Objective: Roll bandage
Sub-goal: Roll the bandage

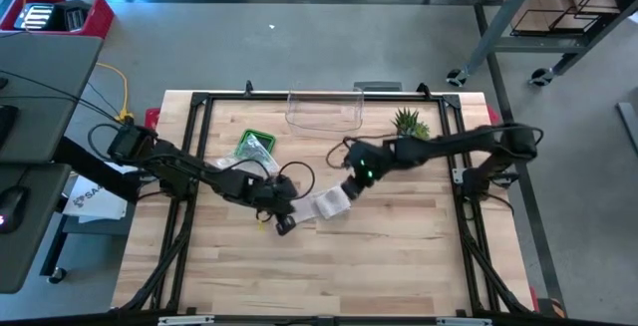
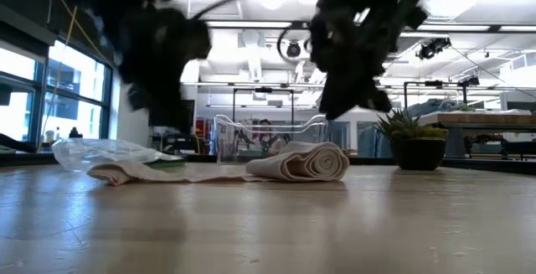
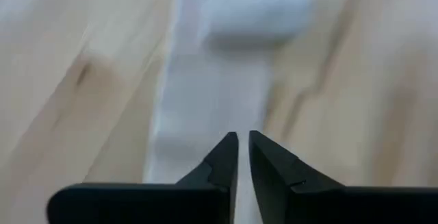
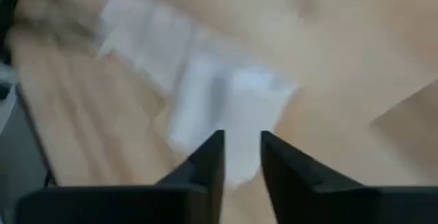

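The white bandage lies on the wooden table, rolled up at its right end [image 1: 334, 203] [image 2: 308, 162], with the unrolled tail [image 1: 302, 214] [image 2: 159, 173] lying flat toward the left. My left gripper [image 1: 284, 224] [image 3: 243, 138] hangs above the tail's left end, its fingers a narrow gap apart with nothing between them. My right gripper [image 1: 351, 188] [image 4: 241, 138] hangs above the roll [image 4: 243, 101], open and empty. In the low view both grippers [image 2: 166, 123] [image 2: 337, 111] stand clear above the bandage.
A clear plastic bag with a green item [image 1: 256, 147] [image 2: 109, 152] lies behind the tail. A clear bin [image 1: 324, 113] [image 2: 268, 136] and a small potted plant [image 1: 409, 124] [image 2: 410, 144] stand at the far edge. A black frame [image 1: 199, 102] borders the table.
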Robot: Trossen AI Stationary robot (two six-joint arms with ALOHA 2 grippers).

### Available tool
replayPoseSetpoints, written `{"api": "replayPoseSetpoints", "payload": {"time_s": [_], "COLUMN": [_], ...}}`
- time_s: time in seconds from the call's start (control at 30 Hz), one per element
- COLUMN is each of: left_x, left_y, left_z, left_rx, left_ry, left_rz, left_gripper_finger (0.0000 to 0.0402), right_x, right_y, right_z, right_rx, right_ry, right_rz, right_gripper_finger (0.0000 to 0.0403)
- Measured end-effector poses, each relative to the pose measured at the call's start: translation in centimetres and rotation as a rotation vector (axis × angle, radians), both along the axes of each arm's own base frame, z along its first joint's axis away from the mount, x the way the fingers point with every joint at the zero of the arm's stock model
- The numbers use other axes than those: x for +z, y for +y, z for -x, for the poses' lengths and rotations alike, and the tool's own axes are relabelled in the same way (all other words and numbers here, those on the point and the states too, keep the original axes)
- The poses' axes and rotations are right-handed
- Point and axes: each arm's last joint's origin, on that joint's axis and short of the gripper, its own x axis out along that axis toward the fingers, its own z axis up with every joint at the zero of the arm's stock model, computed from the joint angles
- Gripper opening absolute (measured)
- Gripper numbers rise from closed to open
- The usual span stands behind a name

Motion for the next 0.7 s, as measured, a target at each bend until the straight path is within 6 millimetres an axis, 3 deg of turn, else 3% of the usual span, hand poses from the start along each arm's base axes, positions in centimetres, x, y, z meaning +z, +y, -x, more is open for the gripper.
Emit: {"api": "replayPoseSetpoints", "payload": {"time_s": [0.07,0.13,0.27,0.47,0.7], "left_x": [0.7,1.3,0.4,-1.2,-2.2], "left_y": [-0.2,-0.2,-0.2,-0.5,-1.5], "left_z": [-1.2,-2.8,-6.0,-10.8,-13.0], "left_rx": [-0.066,-0.102,-0.099,-0.049,-0.023], "left_ry": [-0.078,-0.131,-0.14,-0.242,-0.271], "left_rz": [-0.013,-0.043,-0.141,-0.091,-0.068], "left_gripper_finger": [0.0044,0.0042,0.0007,0.0001,0.0001], "right_x": [-0.5,-1.4,-3.7,-5.1,-4.4], "right_y": [-2.1,-4.1,-7.4,-7.3,-6.9], "right_z": [-0.1,0.0,0.7,0.1,-1.8], "right_rx": [-0.034,-0.039,0.005,0.053,0.002], "right_ry": [-0.002,0.02,0.071,0.048,-0.103], "right_rz": [-0.005,-0.019,-0.111,-0.225,-0.258], "right_gripper_finger": [0.0107,0.0104,0.0019,0.0003,0.0]}}
